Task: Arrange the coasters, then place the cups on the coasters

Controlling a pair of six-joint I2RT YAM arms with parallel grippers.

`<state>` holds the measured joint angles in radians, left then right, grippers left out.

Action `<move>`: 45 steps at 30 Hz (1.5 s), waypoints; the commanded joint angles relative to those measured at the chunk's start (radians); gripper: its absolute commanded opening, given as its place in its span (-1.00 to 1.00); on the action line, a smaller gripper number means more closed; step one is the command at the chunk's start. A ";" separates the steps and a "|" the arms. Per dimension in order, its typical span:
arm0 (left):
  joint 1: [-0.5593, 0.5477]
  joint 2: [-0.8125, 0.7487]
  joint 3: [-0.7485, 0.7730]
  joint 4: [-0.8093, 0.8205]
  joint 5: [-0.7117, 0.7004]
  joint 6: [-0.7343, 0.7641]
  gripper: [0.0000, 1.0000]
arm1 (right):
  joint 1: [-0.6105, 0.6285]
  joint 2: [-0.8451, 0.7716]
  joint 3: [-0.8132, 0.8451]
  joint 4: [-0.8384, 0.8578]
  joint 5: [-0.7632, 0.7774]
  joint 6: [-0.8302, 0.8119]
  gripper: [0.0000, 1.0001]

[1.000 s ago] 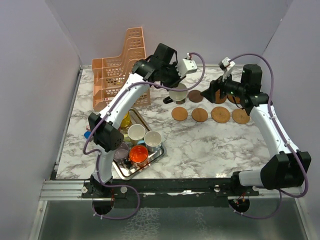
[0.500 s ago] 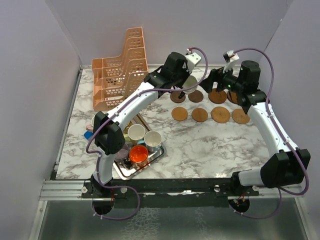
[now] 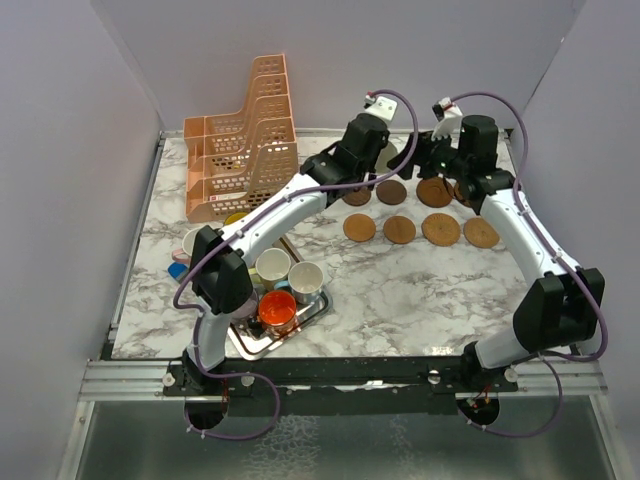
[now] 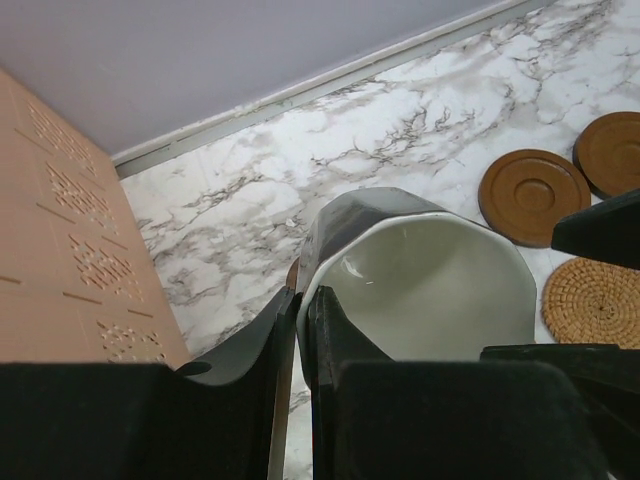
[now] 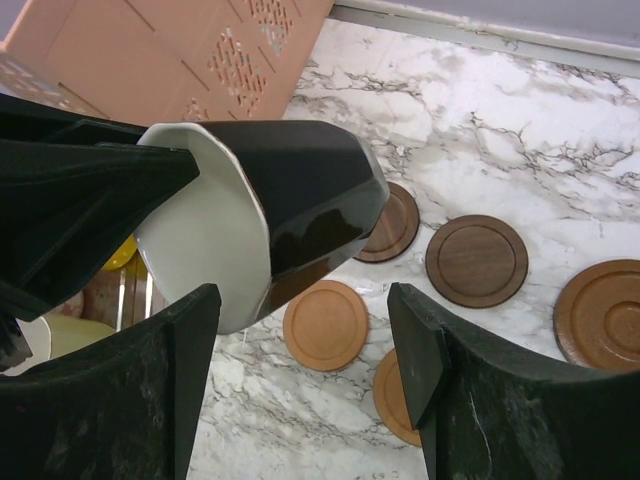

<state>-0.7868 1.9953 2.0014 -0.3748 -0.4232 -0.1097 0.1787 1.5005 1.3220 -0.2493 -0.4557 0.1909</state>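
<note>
A cup (image 4: 430,280), black outside and white inside, hangs tilted in the air at the back of the table. My left gripper (image 4: 300,300) is shut on its rim. The same cup (image 5: 300,190) shows just beyond my right gripper (image 5: 305,330), whose fingers stand open on either side without touching it. From above, the left gripper (image 3: 372,150) and the right gripper (image 3: 425,155) meet over the coasters. Several wooden coasters lie in two rows below, among them a tan coaster (image 3: 359,228) and a dark coaster (image 3: 391,191). More cups, including an orange cup (image 3: 277,310), stand on the tray (image 3: 318,308).
An orange plastic rack (image 3: 240,150) stands at the back left. The silver tray sits front left, close to the left arm's base. A woven coaster (image 4: 597,302) lies among the wooden ones. Grey walls close the table on three sides.
The left arm has carried the cup back and to the right, toward the right gripper. The right gripper has swung left to meet it, and its jaws have narrowed somewhat.
</note>
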 commanded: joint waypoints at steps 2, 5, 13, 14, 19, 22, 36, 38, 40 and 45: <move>-0.022 -0.061 0.015 0.109 -0.117 -0.078 -1.00 | 0.019 0.019 0.045 -0.019 0.054 0.017 0.33; -0.032 -0.058 0.010 0.099 -0.137 -0.098 -1.00 | 0.019 0.036 0.047 -0.014 0.050 0.032 0.22; -0.077 -0.042 -0.002 0.097 -0.216 -0.123 -1.00 | 0.020 0.095 0.084 -0.026 0.055 0.052 -0.15; -0.083 -0.035 -0.002 0.096 -0.224 -0.121 -1.00 | 0.021 0.099 0.088 -0.027 0.057 0.051 -0.20; -0.094 -0.016 0.002 0.097 -0.244 -0.119 -0.93 | 0.021 0.116 0.092 -0.037 0.099 0.051 -0.62; -0.094 -0.015 -0.003 0.096 -0.225 -0.112 -0.86 | 0.021 0.120 0.090 -0.043 0.144 0.045 -0.94; -0.074 -0.135 -0.127 0.133 0.066 -0.003 -0.02 | 0.006 0.089 0.057 -0.037 0.278 -0.061 -0.98; -0.062 -0.156 -0.144 0.122 0.146 -0.002 0.10 | -0.006 0.082 0.043 -0.027 0.294 -0.080 -0.98; -0.048 -0.180 -0.174 0.120 0.213 0.006 0.19 | -0.031 0.078 0.035 -0.027 0.296 -0.090 -0.98; 0.009 -0.251 -0.250 0.111 0.368 0.029 0.51 | -0.144 0.104 0.056 -0.055 0.277 -0.131 -0.98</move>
<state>-0.8196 1.8194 1.8019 -0.2703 -0.2432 -0.1101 0.1383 1.6165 1.3426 -0.3492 -0.1898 0.1009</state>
